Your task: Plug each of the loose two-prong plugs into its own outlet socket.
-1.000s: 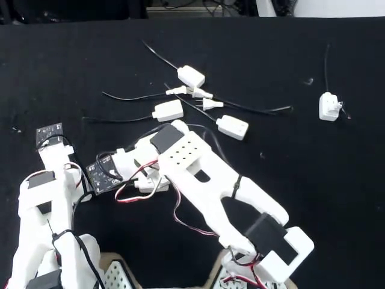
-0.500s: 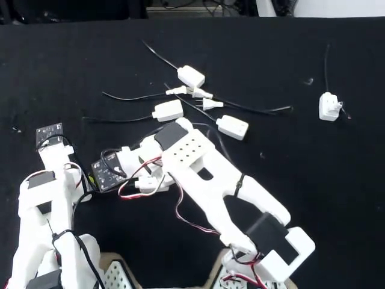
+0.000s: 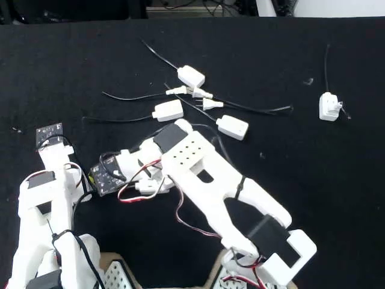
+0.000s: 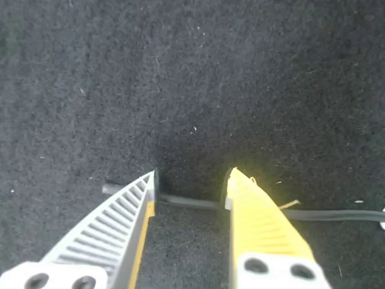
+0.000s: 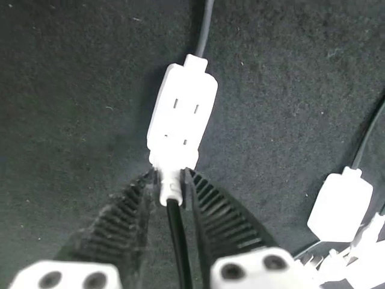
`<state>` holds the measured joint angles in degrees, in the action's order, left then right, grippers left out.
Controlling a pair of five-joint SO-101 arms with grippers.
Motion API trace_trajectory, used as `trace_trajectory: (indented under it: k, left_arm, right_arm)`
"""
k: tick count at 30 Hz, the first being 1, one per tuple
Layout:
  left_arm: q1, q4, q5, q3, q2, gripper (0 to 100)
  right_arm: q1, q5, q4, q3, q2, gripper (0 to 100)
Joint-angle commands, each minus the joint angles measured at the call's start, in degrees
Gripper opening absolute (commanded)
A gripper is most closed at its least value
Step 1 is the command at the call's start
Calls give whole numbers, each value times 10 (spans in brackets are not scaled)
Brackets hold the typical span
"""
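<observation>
Nearest, on the left, the left arm (image 3: 42, 198) stands folded over the black desk (image 3: 301, 180). From its wrist view, the left gripper (image 4: 189, 177) has its fingers apart, one grey and one yellow. Their tips straddle a thin black cord (image 4: 186, 203) that lies flat on the desk and holds nothing.

The right arm (image 3: 204, 174) rises from the near right corner and leans left and away, toward the middle of the desk. Its right gripper (image 5: 169, 173) is clamped on a small white plug (image 5: 168, 188) with a black lead. The plug's head is butted against the near end of a white socket block (image 5: 183, 111). The block lies flat, slots facing up, its own cord running away from the gripper. The prongs cannot be seen.

Just past the arm's far end lie two more white sockets, one to the left (image 3: 168, 110) and one to the right (image 3: 231, 126). Between and beyond them sits a bunch of small loose plugs (image 3: 201, 93), their cords crossing. A third socket (image 3: 191, 76) lies just beyond them. Another socket (image 3: 329, 106) sits alone, well apart at the far right.

Compared with a second ago, the right arm has shifted slightly to the right. The left arm, the sockets and the loose plugs lie where they were.
</observation>
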<state>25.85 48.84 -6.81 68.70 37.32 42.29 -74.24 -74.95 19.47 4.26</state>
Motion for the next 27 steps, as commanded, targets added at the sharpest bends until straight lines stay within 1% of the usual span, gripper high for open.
trace_trajectory:
  k: [1, 4, 9, 15, 20, 23, 27]
  left_arm:
    - [5, -6, 0, -5, 14, 199]
    - [5, -6, 0, -5, 14, 199]
    - [5, -6, 0, -5, 14, 199]
    - [5, -6, 0, -5, 14, 199]
    - [5, -6, 0, -5, 14, 199]
    - [5, -6, 0, -5, 14, 199]
    - [5, -6, 0, -5, 14, 199]
  right_arm:
    - [17, -6, 1, -17, 30, 11]
    - [17, -23, 2, -15, 29, 11]
    - [13, -23, 3, 7, 29, 11]
    - [13, -22, 71, 73, 29, 11]
    - [12, -12, 84, 78, 29, 11]
    - [0, -13, 83, 78, 29, 11]
    - [-35, -14, 79, 78, 29, 11]
